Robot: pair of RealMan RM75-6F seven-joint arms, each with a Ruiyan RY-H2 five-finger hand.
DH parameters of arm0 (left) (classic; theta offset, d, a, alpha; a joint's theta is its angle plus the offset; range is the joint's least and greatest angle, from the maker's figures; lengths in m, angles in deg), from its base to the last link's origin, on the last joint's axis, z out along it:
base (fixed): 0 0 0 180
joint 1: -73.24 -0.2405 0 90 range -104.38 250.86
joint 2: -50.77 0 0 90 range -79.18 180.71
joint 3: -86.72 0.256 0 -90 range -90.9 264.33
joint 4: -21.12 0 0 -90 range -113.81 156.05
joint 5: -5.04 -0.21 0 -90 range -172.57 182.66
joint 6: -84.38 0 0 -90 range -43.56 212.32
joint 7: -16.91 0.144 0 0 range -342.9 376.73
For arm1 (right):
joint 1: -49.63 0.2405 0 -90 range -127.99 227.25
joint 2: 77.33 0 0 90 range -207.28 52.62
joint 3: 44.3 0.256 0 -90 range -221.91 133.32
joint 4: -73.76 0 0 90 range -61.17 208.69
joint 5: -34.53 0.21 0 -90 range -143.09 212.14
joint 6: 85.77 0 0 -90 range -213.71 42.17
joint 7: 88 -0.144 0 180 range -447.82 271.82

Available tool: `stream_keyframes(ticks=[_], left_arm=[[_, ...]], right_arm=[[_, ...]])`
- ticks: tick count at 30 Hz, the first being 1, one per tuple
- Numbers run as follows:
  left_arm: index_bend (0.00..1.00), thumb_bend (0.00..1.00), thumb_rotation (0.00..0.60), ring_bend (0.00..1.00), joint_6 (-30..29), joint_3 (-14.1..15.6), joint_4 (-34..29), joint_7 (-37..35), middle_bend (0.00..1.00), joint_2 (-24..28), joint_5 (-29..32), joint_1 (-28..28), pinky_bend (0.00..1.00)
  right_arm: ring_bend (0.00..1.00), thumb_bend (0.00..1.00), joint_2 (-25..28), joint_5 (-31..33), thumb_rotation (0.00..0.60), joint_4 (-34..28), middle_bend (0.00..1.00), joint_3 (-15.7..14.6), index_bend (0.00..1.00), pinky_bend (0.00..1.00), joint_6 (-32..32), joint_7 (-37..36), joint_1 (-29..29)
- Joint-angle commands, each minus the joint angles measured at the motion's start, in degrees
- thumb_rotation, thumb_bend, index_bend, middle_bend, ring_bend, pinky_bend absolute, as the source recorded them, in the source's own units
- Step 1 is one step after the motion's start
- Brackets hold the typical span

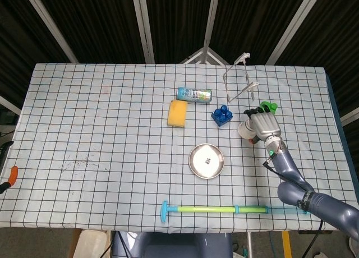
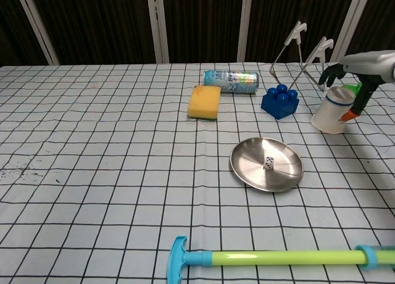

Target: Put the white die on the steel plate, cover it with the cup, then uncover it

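White die (image 2: 268,163) on steel plate (image 2: 287,173), right hand (image 1: 265,125) over cup (image 2: 330,110) (tilted), fingers (image 2: 331,73) apart, grip cannot be told, left hand at far left edge

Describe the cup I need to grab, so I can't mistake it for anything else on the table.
Start at the steel plate holding the white die, then look toward the far right of the table. The cup stands there under the right hand, between the blue block and a green block. It is the only white, tapered thing there.
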Motion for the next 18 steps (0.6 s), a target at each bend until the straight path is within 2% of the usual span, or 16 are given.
stream_keyframes(ticks=[1,9,18], left_arm=[[0.17,0.60,0.600,0.00,0.42,0.03,0.15,0.73,0.00,-0.33,0.05,0.29,0.03],[0.17,0.60,0.600,0.00,0.75,0.01,0.10,1.75,0.00,-0.71,0.36,0.48,0.03],[0.18,0.60,0.600,0.00,0.97,0.10,-0.03,2.36,0.00,-0.88,0.39,0.61,0.03]], right_arm=[[0.19,0.20,0.05,0.18,0.600,0.34,0.34,-0.33,0.28,0.04,-0.34,-0.16,0.13],[0.21,0.26,0.55,0.81,0.600,0.90,0.40,-0.74,0.32,0.05,-0.68,-0.31,0.45],[0.21,0.29,2.03,1.55,0.600,-0.13,0.41,-1.01,0.33,0.05,-0.10,0.28,0.75]])
